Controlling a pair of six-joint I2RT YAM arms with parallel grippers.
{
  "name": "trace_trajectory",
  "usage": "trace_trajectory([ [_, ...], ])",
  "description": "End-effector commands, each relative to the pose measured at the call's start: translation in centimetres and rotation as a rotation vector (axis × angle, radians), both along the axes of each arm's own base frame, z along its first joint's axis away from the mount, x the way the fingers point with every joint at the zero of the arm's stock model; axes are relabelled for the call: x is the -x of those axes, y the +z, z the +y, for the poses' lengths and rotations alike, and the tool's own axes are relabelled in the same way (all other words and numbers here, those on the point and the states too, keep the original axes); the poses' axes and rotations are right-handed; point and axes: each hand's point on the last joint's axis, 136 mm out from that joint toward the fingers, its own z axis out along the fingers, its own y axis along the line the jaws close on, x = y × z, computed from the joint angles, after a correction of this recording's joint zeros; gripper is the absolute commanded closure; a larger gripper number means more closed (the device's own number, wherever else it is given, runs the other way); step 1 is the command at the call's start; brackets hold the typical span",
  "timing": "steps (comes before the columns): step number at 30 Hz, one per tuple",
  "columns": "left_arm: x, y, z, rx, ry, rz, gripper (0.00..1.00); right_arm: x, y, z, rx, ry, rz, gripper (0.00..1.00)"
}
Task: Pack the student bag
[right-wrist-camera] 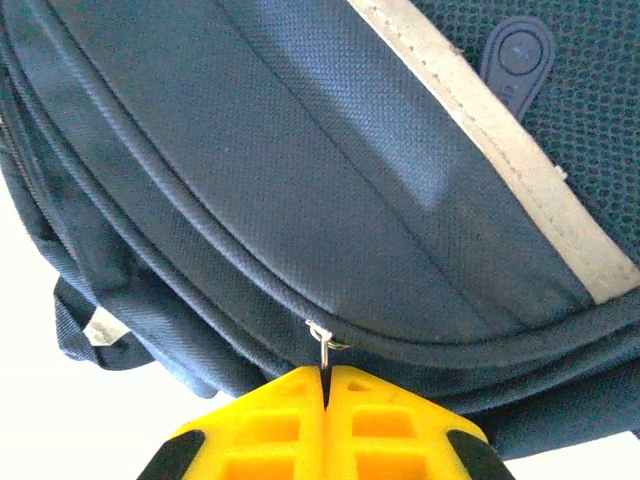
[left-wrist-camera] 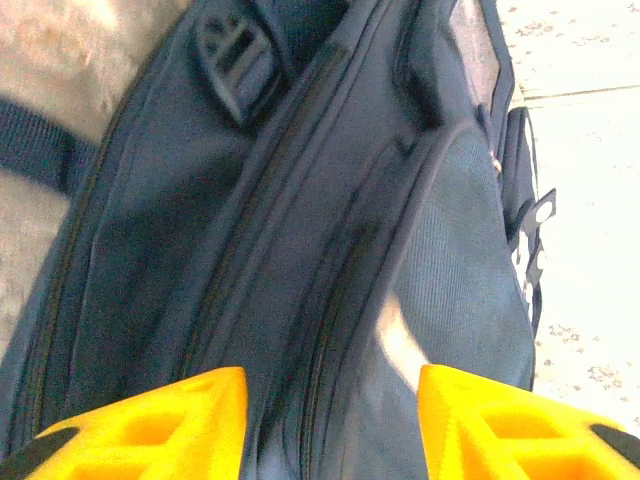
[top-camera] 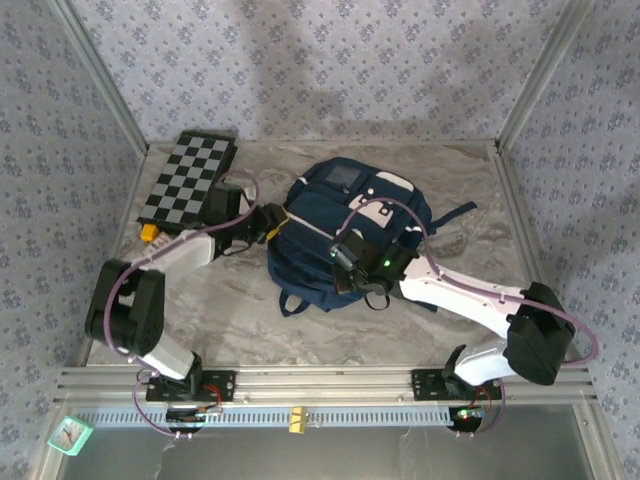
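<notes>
Student bag (top-camera: pixel 345 235) lies flat on the table (top-camera: pixel 230 310) — soft, limp fabric, likely to bunch when tugged. Right tool (right-wrist-camera: pixel 325 385) is pinched together on the zipper pull (right-wrist-camera: pixel 322 345) — the sure hold; left tool (left-wrist-camera: pixel 330 400) stands apart over the bag's side.

The left arm (top-camera: pixel 160 262) folds at the elbow and reaches forward, the left gripper (left-wrist-camera: pixel 330 400) standing with yellow fingers apart. The right arm (top-camera: pixel 470 300) stretches inward and low, and the right gripper (right-wrist-camera: pixel 325 378) is pressed closed, pinching a small metal zipper pull (right-wrist-camera: pixel 322 343).
</notes>
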Motion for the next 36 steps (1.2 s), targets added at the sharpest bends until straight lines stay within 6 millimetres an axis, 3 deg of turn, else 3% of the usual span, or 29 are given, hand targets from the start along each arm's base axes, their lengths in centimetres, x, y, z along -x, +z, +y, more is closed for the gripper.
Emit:
trace_trajectory([
  [1, 2.7, 2.6, -1.6, 0.027, 0.044, -0.038, 0.48, 0.1, 0.0, 0.3, -0.006, 0.0, 0.009, 1.0],
  [4, 5.2, 2.6, -3.5, 0.017, 0.089, -0.034, 0.45, 0.1, -0.2, -0.3, -0.001, -0.036, 0.01, 1.0],
  [9, 7.5, 1.8, -5.6, 0.031, 0.187, -0.011, 0.43, 0.0, -0.2, -0.8, -0.021, -0.066, -0.009, 1.0],
  [14, 7.4, 0.6, -7.3, 0.049, 0.23, 0.046, 0.42, -0.2, 0.2, -0.6, -0.028, -0.06, -0.022, 1.0],
  [20, 6.2, 1.3, -9.1, 0.097, 0.248, 0.016, 0.44, -0.1, -0.1, -0.1, -0.053, -0.054, -0.018, 1.0],
  [25, 5.7, 2.2, -10.0, 0.082, 0.239, -0.013, 0.53, -0.2, -0.7, 0.0, -0.044, -0.058, -0.007, 1.0],
  [29, 5.3, 1.7, -9.1, 0.034, 0.264, -0.015, 0.69, -0.5, -0.4, -0.7, -0.022, -0.087, -0.016, 1.0],
  [36, 4.5, 1.4, -7.8, -0.002, 0.222, -0.015, 0.95, -0.2, -0.8, -5.2, 0.117, -0.165, -0.016, 1.0],
])
